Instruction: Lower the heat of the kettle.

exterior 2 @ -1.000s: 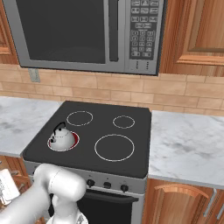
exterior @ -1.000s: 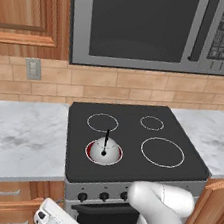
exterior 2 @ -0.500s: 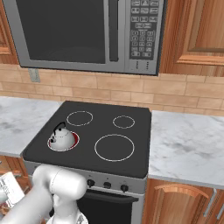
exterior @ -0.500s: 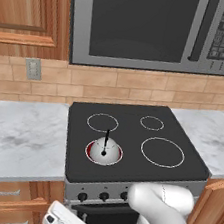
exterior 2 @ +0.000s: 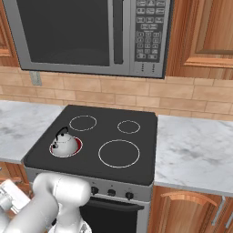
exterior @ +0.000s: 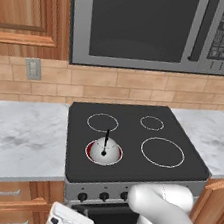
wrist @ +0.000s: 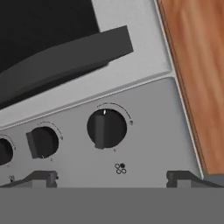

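Note:
The small white-grey kettle (exterior: 103,151) (exterior 2: 63,144) with a thin black handle sits on the front-left burner, which glows red around its base. My gripper (wrist: 113,178) is low in front of the stove's control panel, open, with nothing between its fingertips (wrist: 42,177). Just beyond it is a dark knob (wrist: 106,128) near the panel's end, with a second knob (wrist: 41,142) beside it. In the base views the hand (exterior: 68,221) (exterior 2: 11,195) hangs below the counter edge, left of the oven door.
The oven door's dark handle (wrist: 65,52) runs past the knobs. A wooden cabinet front (wrist: 197,65) borders the panel. Marble counters (exterior: 19,141) (exterior 2: 195,154) flank the stove, and a microwave (exterior: 146,23) hangs above it.
The hand has drifted slightly right toward the stove front. The kettle has not moved, and the gripper has stayed open.

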